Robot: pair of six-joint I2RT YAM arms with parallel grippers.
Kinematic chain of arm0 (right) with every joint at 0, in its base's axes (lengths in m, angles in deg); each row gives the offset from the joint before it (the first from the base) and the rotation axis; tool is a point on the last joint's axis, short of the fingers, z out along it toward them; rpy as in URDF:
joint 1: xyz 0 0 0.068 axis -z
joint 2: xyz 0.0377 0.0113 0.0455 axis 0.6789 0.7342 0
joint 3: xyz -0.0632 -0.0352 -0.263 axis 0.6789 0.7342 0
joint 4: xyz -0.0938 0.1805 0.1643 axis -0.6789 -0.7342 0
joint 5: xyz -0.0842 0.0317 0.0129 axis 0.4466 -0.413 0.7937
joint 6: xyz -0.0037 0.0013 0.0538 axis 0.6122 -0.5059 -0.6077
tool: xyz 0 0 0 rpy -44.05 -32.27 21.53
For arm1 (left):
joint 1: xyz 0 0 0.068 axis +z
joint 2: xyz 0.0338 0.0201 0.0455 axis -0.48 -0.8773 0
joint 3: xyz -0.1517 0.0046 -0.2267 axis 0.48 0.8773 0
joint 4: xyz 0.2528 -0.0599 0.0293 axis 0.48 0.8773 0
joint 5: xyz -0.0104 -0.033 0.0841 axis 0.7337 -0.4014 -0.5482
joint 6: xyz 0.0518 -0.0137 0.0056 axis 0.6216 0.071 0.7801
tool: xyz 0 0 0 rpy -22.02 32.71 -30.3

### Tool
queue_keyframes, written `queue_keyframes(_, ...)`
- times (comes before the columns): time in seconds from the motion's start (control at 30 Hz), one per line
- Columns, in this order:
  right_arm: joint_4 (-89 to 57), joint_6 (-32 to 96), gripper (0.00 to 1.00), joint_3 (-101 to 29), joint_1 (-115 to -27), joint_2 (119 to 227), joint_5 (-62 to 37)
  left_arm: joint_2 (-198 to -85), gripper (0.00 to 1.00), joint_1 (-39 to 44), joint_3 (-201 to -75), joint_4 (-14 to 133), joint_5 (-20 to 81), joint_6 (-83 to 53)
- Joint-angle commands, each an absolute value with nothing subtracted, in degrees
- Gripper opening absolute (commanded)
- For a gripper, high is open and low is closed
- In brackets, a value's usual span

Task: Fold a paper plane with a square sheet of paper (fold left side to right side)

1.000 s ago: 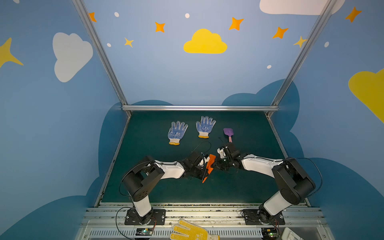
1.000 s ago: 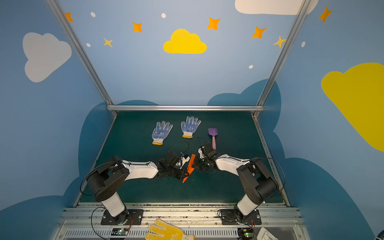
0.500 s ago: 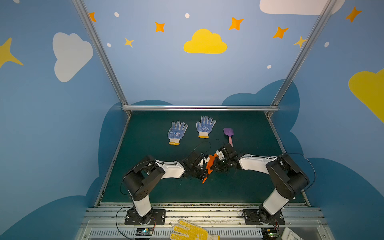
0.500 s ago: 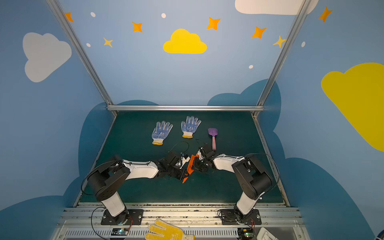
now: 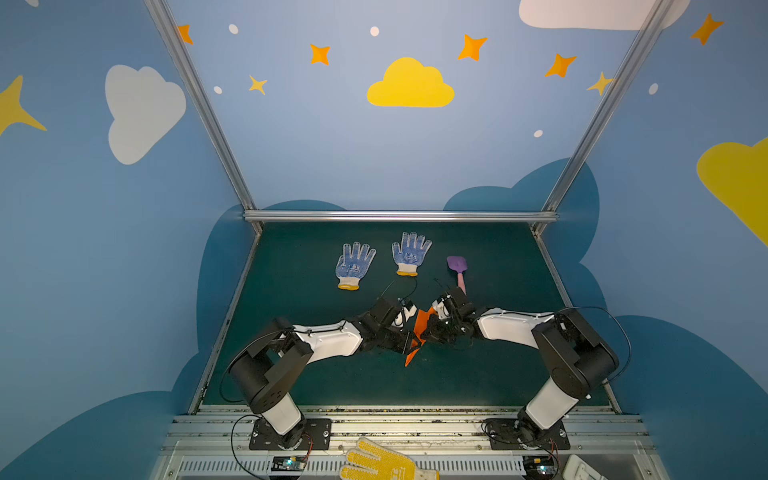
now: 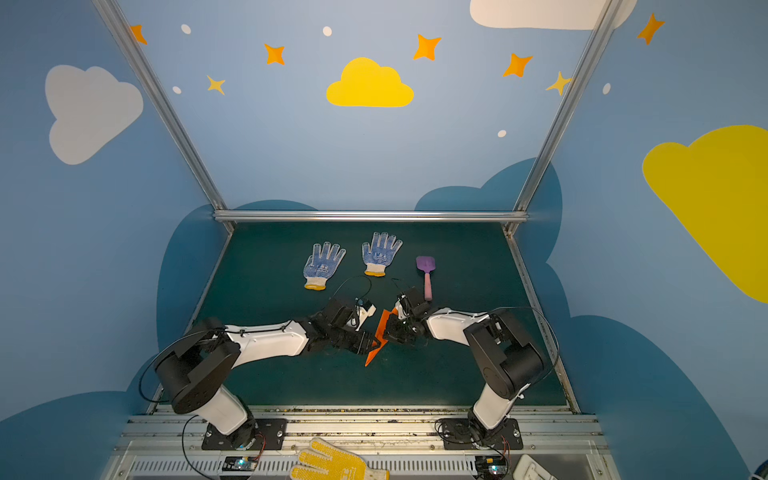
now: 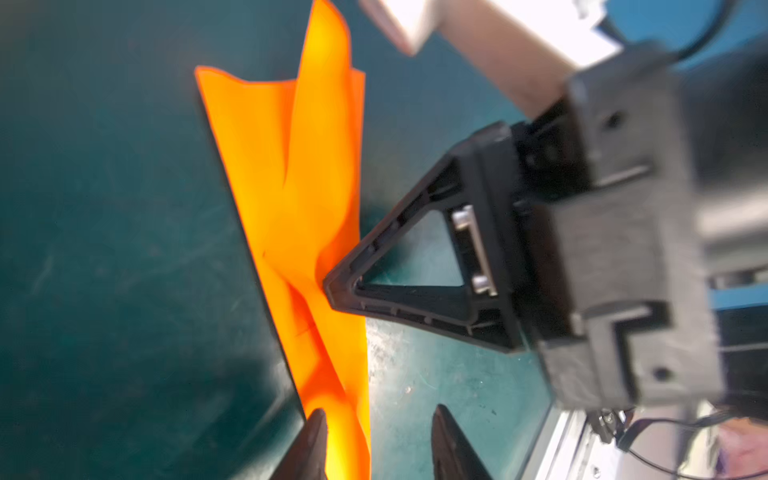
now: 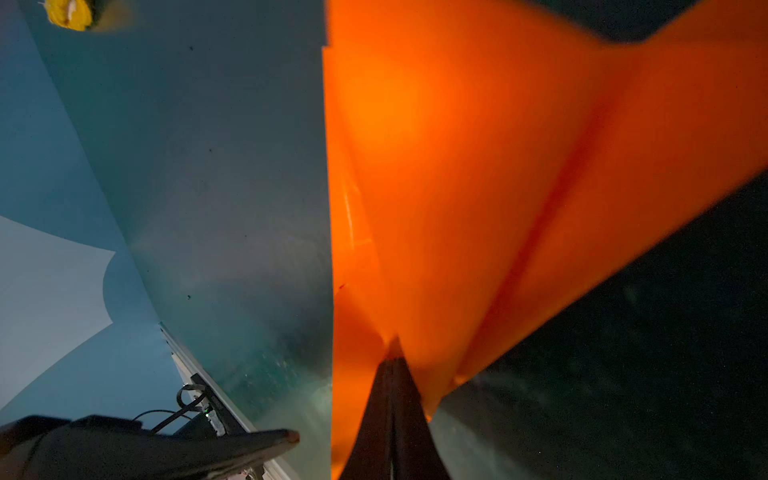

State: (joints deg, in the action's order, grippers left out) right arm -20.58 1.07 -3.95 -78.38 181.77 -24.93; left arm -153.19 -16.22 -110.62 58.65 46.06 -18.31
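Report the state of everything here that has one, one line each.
paper plane: folded into a pointed dart, lying on the mat.
right gripper: shut on the paper plane.
left gripper: open, paper between its fingers, not clamped.
blue-dotted gloves: lying flat, untouched.
toy shovel: lying flat, untouched.
yellow glove: lying by the front rail.

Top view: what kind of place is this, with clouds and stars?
Likely a robot test booth: cloud-painted walls box in a green mat, and two arms are bolted to a metal rail.
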Motion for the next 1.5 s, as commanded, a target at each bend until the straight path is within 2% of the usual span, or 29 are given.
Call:
queue_keyframes(0.0,-23.07,1.35,0.0,-2.8,-78.41,183.72,-22.65,-154.21,0.51,-16.51,-111.97,63.28,44.34,-16.44)
queue_keyframes(0.13,-23.13,1.36,0.0,-2.85,-78.32,183.79,-22.64,-154.97,0.57,-18.02,-114.26,67.84,39.52,-14.09)
queue_keyframes(0.4,-22.99,1.2,0.0,-2.65,-78.27,183.9,-22.73,-157.42,0.57,-19.48,-116.52,71.34,35.17,-12.59)
queue_keyframes(0.9,-23.23,0.92,0.0,-2.7,-78.27,183.92,-23.14,-161.13,0.33,-19.87,-117.76,71.57,34.41,-11.91)
queue_keyframes(1.47,-24.28,0.39,0.0,-5.83,-78.45,181.29,-26.18,-164.42,0.24,-21.1,-118.97,73.59,29.39,-11.2)
